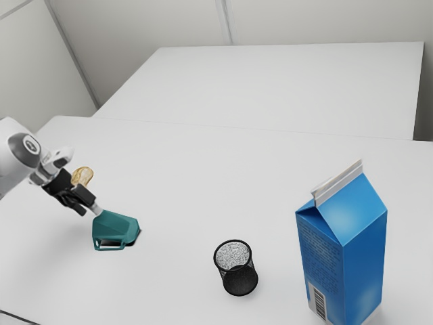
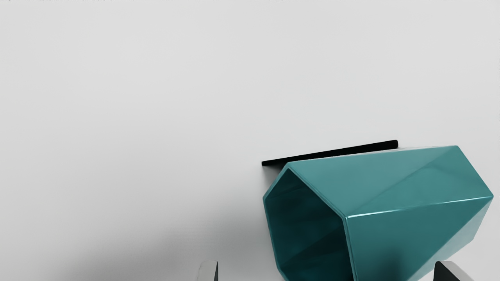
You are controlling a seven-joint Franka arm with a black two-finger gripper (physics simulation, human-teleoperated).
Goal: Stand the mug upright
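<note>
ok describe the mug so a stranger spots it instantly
From the blue carton at the exterior view's right, pass the black mesh cup toward the arm. There lies the mug, on its side: teal and faceted, unlike the upright, round cup.

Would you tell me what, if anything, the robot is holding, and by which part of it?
Nothing is held: the pincer is open, its fingers wide apart, with a gap between one of them and the teal mug.

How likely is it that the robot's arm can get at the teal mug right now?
Probably yes: the end effector is open close to the teal mug, which lies on its side, and I see nothing standing between them.
</note>
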